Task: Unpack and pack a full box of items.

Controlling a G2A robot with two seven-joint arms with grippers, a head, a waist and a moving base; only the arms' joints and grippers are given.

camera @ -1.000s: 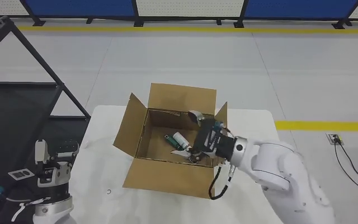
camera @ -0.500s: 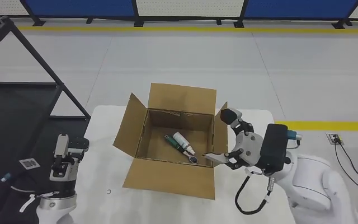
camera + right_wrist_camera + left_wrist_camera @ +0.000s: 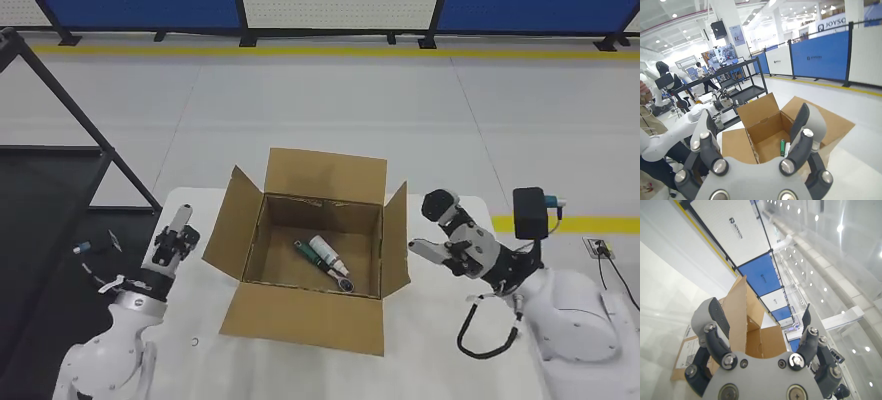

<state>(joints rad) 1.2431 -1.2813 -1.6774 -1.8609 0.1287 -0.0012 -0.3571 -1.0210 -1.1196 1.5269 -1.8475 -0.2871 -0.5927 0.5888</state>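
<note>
Currently one cardboard box (image 3: pixel 300 320) holds two small items (image 3: pixel 325 252), while left gripper (image 3: pixel 761 308) and right gripper (image 3: pixel 753 117) both gape empty.

Cardboard box (image 3: pixel 300 318): brown, upright on the white worktop (image 3: pixel 425 350), top open. All four flaps are folded outward. The far flap leans well outward, the near flap sticks out above the worktop, and the two side flaps slant out. A printed paper label sits on one outer side wall.

Contents, on the box floor:
- White bottle (image 3: pixel 322 246), on its side, lying at a slant.
- Hand tool with a green handle and a metal head, on its side, just beside and parallel to the bottle. Cannot tell if they touch.
</note>
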